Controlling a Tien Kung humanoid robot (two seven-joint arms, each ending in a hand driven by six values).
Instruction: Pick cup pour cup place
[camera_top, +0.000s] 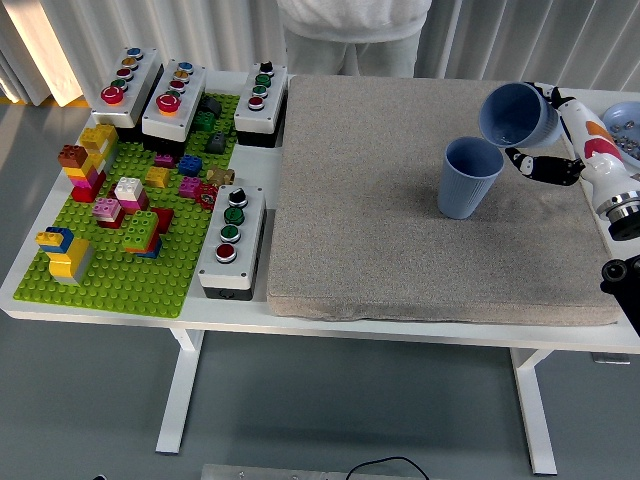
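A blue cup (468, 178) stands upright on the grey mat (400, 250), right of its middle. My right hand (548, 130) comes in from the right edge and is shut on a second blue cup (516, 114). That cup is held in the air, tilted with its mouth turned left and down, just above and to the right of the standing cup's rim. I cannot see anything leaving the held cup. My left arm is out of view.
A green brick baseplate (120, 270) with several coloured bricks fills the table's left. Button boxes (230, 240) stand around it. A bowl (622, 122) with small pieces sits at the right edge. A person (355, 30) stands at the far side.
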